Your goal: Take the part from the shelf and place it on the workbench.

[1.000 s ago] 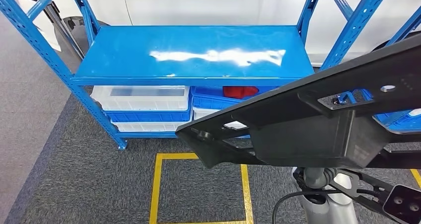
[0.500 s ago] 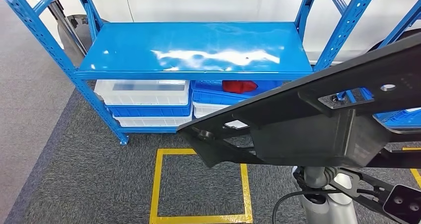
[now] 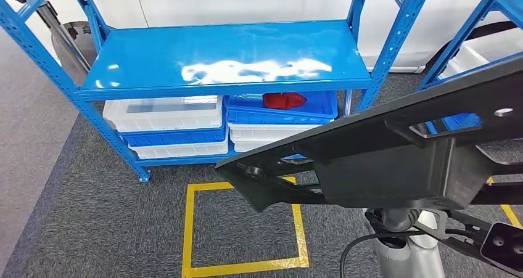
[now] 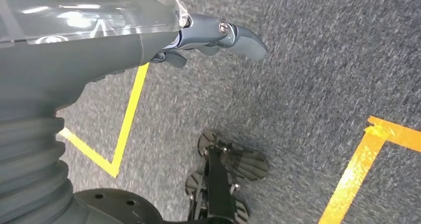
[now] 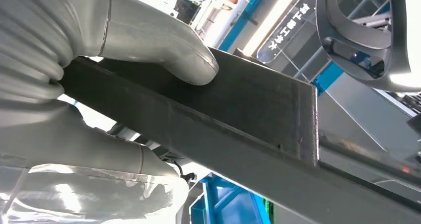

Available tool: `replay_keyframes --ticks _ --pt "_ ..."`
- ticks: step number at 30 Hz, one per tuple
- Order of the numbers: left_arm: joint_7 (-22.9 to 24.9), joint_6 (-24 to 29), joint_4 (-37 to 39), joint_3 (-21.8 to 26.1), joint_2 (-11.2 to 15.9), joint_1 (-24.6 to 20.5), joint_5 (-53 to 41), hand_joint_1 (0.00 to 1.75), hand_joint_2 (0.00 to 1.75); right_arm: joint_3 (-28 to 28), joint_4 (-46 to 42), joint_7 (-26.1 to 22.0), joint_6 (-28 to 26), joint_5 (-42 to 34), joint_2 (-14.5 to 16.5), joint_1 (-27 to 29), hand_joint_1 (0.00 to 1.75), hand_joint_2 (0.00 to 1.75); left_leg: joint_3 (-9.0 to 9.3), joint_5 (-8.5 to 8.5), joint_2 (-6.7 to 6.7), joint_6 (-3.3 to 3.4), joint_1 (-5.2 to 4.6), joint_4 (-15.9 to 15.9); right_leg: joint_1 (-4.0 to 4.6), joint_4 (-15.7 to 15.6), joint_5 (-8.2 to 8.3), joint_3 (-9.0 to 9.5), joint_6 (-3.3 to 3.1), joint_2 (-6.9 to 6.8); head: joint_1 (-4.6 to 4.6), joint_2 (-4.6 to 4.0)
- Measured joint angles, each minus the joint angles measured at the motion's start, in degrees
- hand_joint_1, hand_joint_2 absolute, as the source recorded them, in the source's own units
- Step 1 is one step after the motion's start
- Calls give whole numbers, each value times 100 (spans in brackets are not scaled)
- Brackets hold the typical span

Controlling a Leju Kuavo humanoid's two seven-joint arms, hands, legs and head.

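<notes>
A large flat black part (image 3: 382, 161) with cut-outs and a boxy underside stretches across the lower right of the head view, held up in front of me above the carpet. In the right wrist view my right hand (image 5: 124, 60) grips this black part (image 5: 238, 114), with the thick grey thumb (image 5: 164, 40) pressed on its face. The blue shelf (image 3: 222, 59) stands ahead, its top board bare and shiny. My left hand (image 4: 198, 35) hangs over the grey carpet and holds nothing, its fingers spread.
Under the top board sit white bins (image 3: 163, 114) and a blue bin (image 3: 280, 114) holding a red thing (image 3: 280, 100). A yellow tape square (image 3: 240, 265) marks the carpet before the shelf. A second blue rack (image 3: 469, 19) stands at right, a white car (image 3: 247, 0) behind.
The whole picture has shifted: the shelf now sits further left and shows more of its lower bins, so the camera moved. The black part keeps its place in my right hand.
</notes>
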Motion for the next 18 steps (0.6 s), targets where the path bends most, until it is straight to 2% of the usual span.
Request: replay_keyframes --ticks 1,3,4,6,7,8,9,10,12,13,14,16,17,18 --pt "-14 35 0 1 3 -4 9 0 175 -29 5 0 37 -16 1 -5 175 175 -8 -9 28 -29 5 3 -5 -5 16 -16 -35 53 1 0" --pt "-42 150 0 3 8 -16 23 0 175 -84 15 0 98 -46 7 -27 175 175 -83 -167 -66 -93 25 185 -23 -27 58 -40 -106 144 1 0" --pt "-59 239 0 5 9 -20 27 0 175 -105 22 0 120 -58 19 -38 175 175 -192 -335 -165 -121 39 441 -33 -37 79 -53 -136 188 1 0" --pt "-94 411 0 20 10 -16 28 0 175 -149 44 0 150 -65 58 -46 175 175 -531 -721 -328 -153 55 1222 -26 -32 108 -95 -168 294 1 0" --pt "-110 463 0 27 13 -12 26 0 175 -176 54 0 158 -63 80 -37 175 175 -677 -822 -356 -155 58 1540 -18 -27 119 -112 -173 355 1 0" --pt "-119 489 0 33 17 -9 23 0 175 -204 60 0 162 -61 102 -26 175 175 -737 -813 -369 -145 58 1671 -10 -21 129 -125 -174 418 1 0" --pt "-125 495 0 36 23 -9 20 0 175 -235 63 0 167 -56 124 -13 175 175 -685 -693 -382 -124 57 1566 -1 -16 136 -129 -170 482 1 0" --pt "-126 496 0 36 29 -10 18 0 175 -267 61 0 175 -42 150 4 175 175 -530 -491 -420 -90 53 1247 6 -12 142 -127 -165 544 1 0" --pt "-131 471 1 37 56 -11 8 0 175 -333 40 0 192 34 216 47 175 175 -151 -145 -669 2 50 435 10 -7 159 -132 -140 660 1 0" --pt "-139 447 1 37 74 -12 2 0 175 -360 19 0 194 92 256 79 175 175 -27 -67 -782 34 44 164 0 -6 176 -150 -113 716 0 0" --pt "-152 419 1 38 97 -13 -3 0 175 -385 -9 0 190 147 290 119 175 175 29 -51 -861 56 38 27 -17 -8 196 -175 -77 773 -1 0" --pt "-176 380 1 38 130 -20 -3 0 175 -424 -71 0 181 215 334 195 175 175 48 -30 -798 71 33 -42 -38 -32 245 -215 10 885 -1 0" --pt "-183 368 1 39 140 -27 -3 0 175 -448 -104 0 179 230 345 225 175 175 61 4 -738 85 45 -91 -36 -19 236 -232 42 858 0 0" --pt "-188 356 1 39 146 -33 -7 0 175 -469 -137 0 177 242 352 243 175 175 73 39 -666 106 60 -141 -26 76 161 -283 66 763 1 0"
